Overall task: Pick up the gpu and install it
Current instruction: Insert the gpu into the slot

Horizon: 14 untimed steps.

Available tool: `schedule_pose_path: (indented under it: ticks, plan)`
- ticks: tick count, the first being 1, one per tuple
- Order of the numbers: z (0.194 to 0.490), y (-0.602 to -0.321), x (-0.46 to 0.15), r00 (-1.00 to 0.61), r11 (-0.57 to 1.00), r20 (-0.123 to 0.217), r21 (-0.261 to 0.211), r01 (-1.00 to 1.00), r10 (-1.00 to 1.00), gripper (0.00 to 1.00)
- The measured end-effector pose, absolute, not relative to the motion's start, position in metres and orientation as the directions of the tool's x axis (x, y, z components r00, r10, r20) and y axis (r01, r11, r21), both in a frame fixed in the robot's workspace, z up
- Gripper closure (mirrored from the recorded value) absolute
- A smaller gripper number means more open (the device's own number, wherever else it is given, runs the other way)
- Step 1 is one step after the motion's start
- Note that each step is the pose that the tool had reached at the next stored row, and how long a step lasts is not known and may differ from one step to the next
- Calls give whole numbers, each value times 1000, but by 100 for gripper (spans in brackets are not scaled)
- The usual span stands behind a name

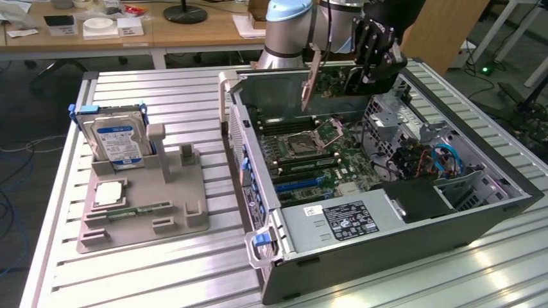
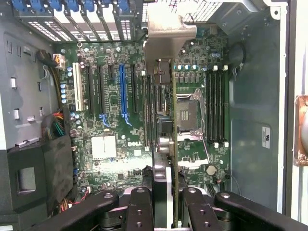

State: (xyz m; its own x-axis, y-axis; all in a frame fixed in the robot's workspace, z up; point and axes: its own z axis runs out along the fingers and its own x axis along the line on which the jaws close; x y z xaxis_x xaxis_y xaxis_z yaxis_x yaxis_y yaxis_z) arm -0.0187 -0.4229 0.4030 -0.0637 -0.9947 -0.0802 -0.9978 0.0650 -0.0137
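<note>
Black gripper (image 1: 370, 67) hangs over the open computer case (image 1: 479, 212), its two jointed fingers (image 2: 139, 207) pinching the gpu (image 1: 332, 80) by one end; the card is held clear above the motherboard (image 2: 110, 120), on edge, with its silver metal bracket (image 2: 169, 29) at the far end from the fingers; seen from the wrist, the gpu (image 2: 166, 120) is a thin strip running between the long slots and the square processor socket (image 2: 187, 113); white letters reading DELL (image 2: 136, 152) sit on the green board near a pale square sticker, and one long slot (image 2: 121, 91) is bright blue; a grey box-shaped power supply (image 1: 342, 221) at the near end of the case carries a white label with small print I cannot make out; the case walls are dull sheet metal, part of them perforated; towards the exterior view's left stands a grey moulded holder (image 1: 145, 205) with a hard drive (image 1: 120, 138) upright in it, blue-and-white label facing out, a narrow green memory stick (image 1: 137, 210) lying flat and a pale square chip (image 1: 110, 192) beside it; everything rests on a ribbed aluminium table (image 1: 171, 269); behind are wooden desks (image 1: 197, 29) with papers and a round black lamp base (image 1: 185, 13).
</note>
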Motion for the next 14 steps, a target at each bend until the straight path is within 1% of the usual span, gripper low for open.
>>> schedule_pose_path:
  ticks: [14]
  plan:
    - [403,-423,-19,-63,64,-80,-15,-998,-995,72]
